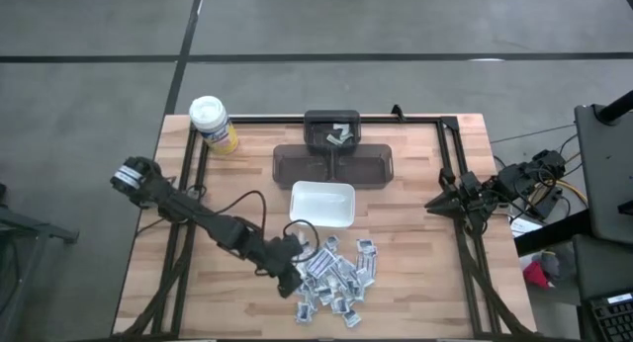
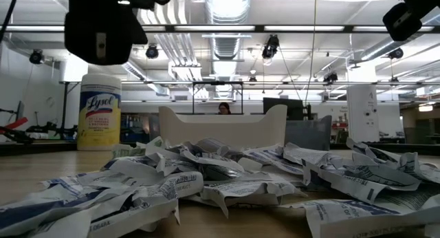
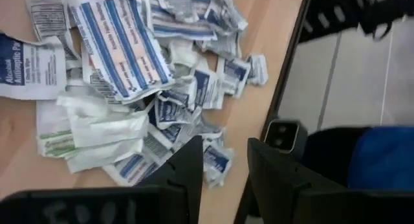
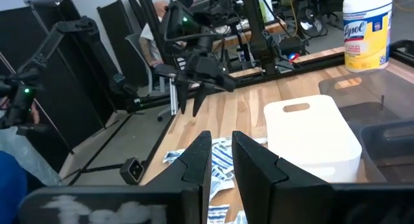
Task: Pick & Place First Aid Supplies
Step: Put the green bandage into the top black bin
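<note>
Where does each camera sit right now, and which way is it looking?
High: overhead, straight down; both arms, left gripper over the packets.
Low: table height, across the packets to the white dish.
Left wrist: past its fingers, onto packets.
Right wrist: across the table; own fingers, left arm beyond.
All share the packets.

Left gripper point(image 1: 294, 275) reaches low with jaws parted; right gripper point(image 1: 435, 205) waits apart.

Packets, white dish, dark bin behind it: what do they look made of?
Packets: thin paper or foil-paper wrappers, matte and printed; they crumple and hold creases. Can't tell which.
White dish: likely moulded plastic, smooth satin white, with rounded corners and a handle slot in its end wall.
Dark bin: likely smoky translucent plastic; the wood shows faintly through it.
</note>
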`<action>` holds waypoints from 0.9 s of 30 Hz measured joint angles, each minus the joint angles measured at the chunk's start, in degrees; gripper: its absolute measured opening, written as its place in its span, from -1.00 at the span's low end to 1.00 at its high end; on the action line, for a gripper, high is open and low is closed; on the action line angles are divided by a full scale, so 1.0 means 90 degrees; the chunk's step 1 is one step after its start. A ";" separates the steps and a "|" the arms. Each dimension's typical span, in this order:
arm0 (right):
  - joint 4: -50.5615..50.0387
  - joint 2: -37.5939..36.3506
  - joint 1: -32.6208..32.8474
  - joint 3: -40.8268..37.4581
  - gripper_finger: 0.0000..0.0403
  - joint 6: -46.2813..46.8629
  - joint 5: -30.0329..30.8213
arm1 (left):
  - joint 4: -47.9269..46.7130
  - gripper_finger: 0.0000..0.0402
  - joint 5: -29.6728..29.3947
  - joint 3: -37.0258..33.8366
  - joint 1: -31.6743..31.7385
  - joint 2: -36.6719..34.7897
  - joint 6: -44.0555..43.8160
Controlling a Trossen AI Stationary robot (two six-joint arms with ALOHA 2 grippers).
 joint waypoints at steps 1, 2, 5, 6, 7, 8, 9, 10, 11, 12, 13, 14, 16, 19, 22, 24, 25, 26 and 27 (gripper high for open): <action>0.0000 0.0000 0.0001 0.0003 -0.71 -0.0001 0.0000 | 0.0003 -0.44 -0.0028 0.0054 -0.0029 0.0062 -0.0120; 0.0002 0.0000 -0.0001 0.0009 -0.71 -0.0002 0.0000 | 0.0017 -0.44 -0.0042 0.0108 -0.0071 0.0141 -0.0201; 0.0002 -0.0005 0.0000 0.0013 -0.71 -0.0002 0.0000 | -0.0024 -0.44 -0.0036 0.0392 -0.0163 0.0589 -0.0420; -0.0006 -0.0005 0.0001 0.0013 -0.71 -0.0002 -0.0002 | -0.0109 -0.44 -0.0007 0.0542 -0.0188 0.0764 -0.0461; -0.0006 -0.0005 0.0002 0.0013 -0.71 -0.0002 -0.0002 | -0.0293 -0.44 0.0038 0.0713 -0.0196 0.0932 -0.0489; 0.0000 -0.0006 0.0002 0.0013 -0.71 -0.0001 -0.0002 | -0.0571 -0.44 0.0096 0.0920 -0.0202 0.1098 -0.0501; -0.0004 -0.0004 0.0000 0.0013 -0.71 -0.0002 -0.0002 | -0.0914 -0.44 0.0182 0.1144 -0.0204 0.1257 -0.0509; -0.0004 -0.0002 0.0002 0.0013 -0.71 -0.0008 -0.0002 | -0.1340 -0.44 0.0262 0.1374 -0.0202 0.1394 -0.0519; -0.0003 0.0000 0.0002 0.0013 -0.71 -0.0037 -0.0002 | -0.1815 -0.44 0.0309 0.1601 -0.0199 0.1526 -0.0529; -0.0005 -0.0002 0.0002 0.0011 -0.71 -0.0099 -0.0002 | -0.2258 -0.44 0.0330 0.1831 -0.0199 0.1647 -0.0528; -0.0005 -0.0002 0.0002 0.0011 -0.71 -0.0158 -0.0002 | -0.2638 -0.44 0.0297 0.2061 -0.0199 0.1755 -0.0501; -0.0003 -0.0002 0.0002 0.0011 -0.71 -0.0221 -0.0002 | -0.2937 -0.44 0.0237 0.2252 -0.0199 0.1847 -0.0474; -0.0001 -0.0002 0.0002 0.0011 -0.71 -0.0284 -0.0002 | -0.3293 -0.44 0.0021 0.2551 -0.0221 0.2001 -0.0362; -0.0003 -0.0002 0.0002 0.0011 -0.71 -0.0284 -0.0002 | -0.3303 -0.44 -0.0363 0.2838 -0.0258 0.2240 0.0005; 0.0000 -0.0002 0.0002 0.0011 -0.71 -0.0284 -0.0005 | -0.3310 -0.44 -0.0435 0.2941 -0.0280 0.2440 0.0421; 0.0002 -0.0002 0.0000 0.0011 -0.71 -0.0284 -0.0004 | -0.3338 -0.44 -0.0436 0.2927 -0.0300 0.2524 0.0567; -0.0002 -0.0002 0.0002 0.0011 -0.71 -0.0284 -0.0005 | -0.3336 -0.44 -0.0439 0.2897 -0.0316 0.2554 0.0573; -0.0001 -0.0002 0.0002 0.0011 -0.71 -0.0284 -0.0005 | -0.3356 -0.44 -0.0438 0.2869 -0.0332 0.2567 0.0570; 0.0002 -0.0002 0.0000 0.0011 -0.71 -0.0284 -0.0005 | -0.3405 -0.44 -0.0438 0.2861 -0.0347 0.2567 0.0557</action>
